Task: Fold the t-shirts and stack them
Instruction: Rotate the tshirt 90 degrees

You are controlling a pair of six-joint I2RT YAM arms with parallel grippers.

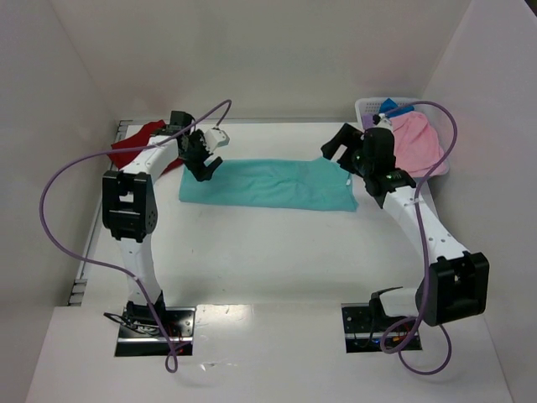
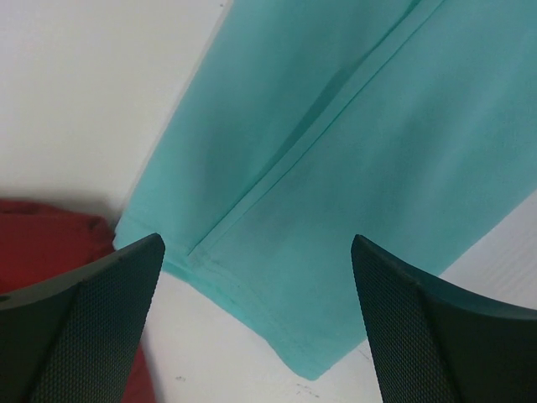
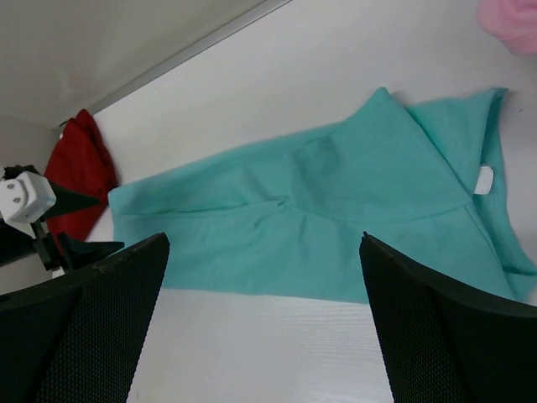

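Observation:
A teal t-shirt (image 1: 268,184) lies flat as a long folded strip across the middle of the table. It also shows in the left wrist view (image 2: 336,168) and the right wrist view (image 3: 319,218). My left gripper (image 1: 204,168) is open and empty, just above the strip's left end. My right gripper (image 1: 340,149) is open and empty above the strip's right end. A dark red t-shirt (image 1: 138,144) lies bunched at the far left, behind the left arm. A pink t-shirt (image 1: 417,143) lies in the basket at the far right.
A white perforated basket (image 1: 369,107) stands at the back right, with a blue piece (image 1: 394,109) at its rim. White walls close the table at the back and both sides. Purple cables loop from both arms.

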